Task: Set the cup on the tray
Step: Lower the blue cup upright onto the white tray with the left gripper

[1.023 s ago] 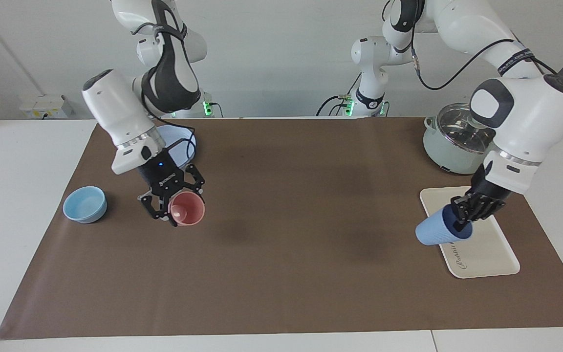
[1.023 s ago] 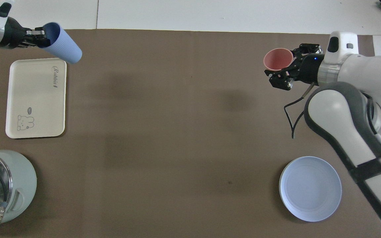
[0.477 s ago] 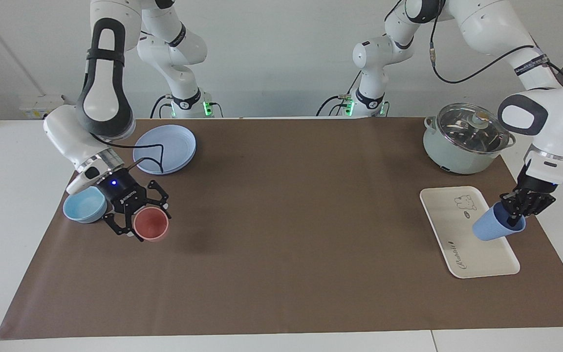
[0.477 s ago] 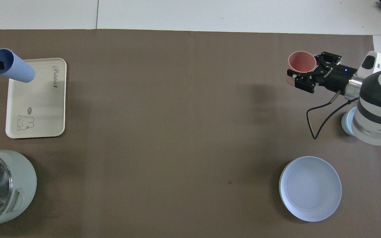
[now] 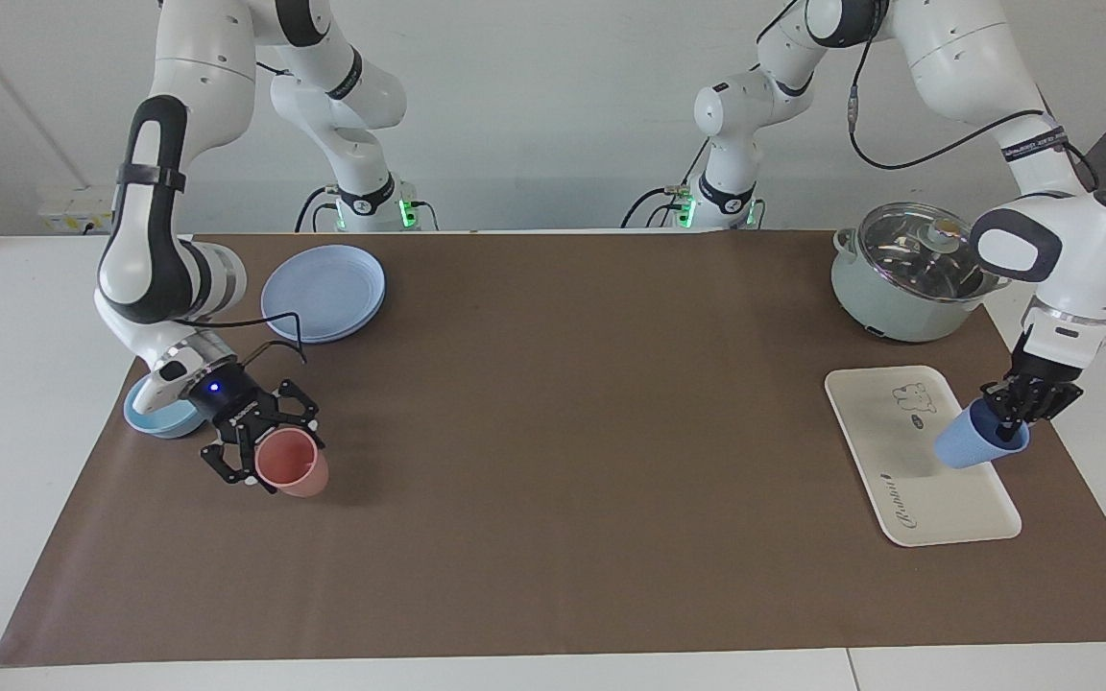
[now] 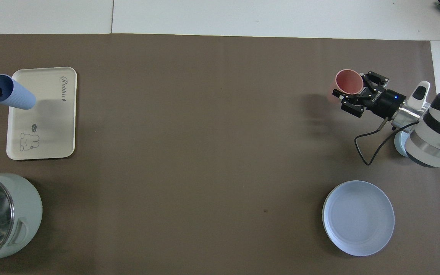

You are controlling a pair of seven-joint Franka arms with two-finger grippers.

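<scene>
My left pincer [image 5: 1012,429] pinches the tilted cup [image 5: 975,446] by its rim above the tray [image 5: 908,480]; released now, it may topple.

My right pincer [image 5: 260,451] grips the pink cup [image 5: 294,464].

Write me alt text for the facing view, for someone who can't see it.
The left gripper holds the periwinkle cup, tilted, over the cream tray. At the right arm's end of the brown mat, the right gripper holds a pink tumbler low beside a light-blue bowl; a blue plate and lidded pot sit nearer the robots.

A brown mat [image 5: 553,432] covers the table, carrying tray [image 5: 908,480], pot [image 5: 908,274], plate [image 5: 323,293] and bowl [image 5: 155,417].
</scene>
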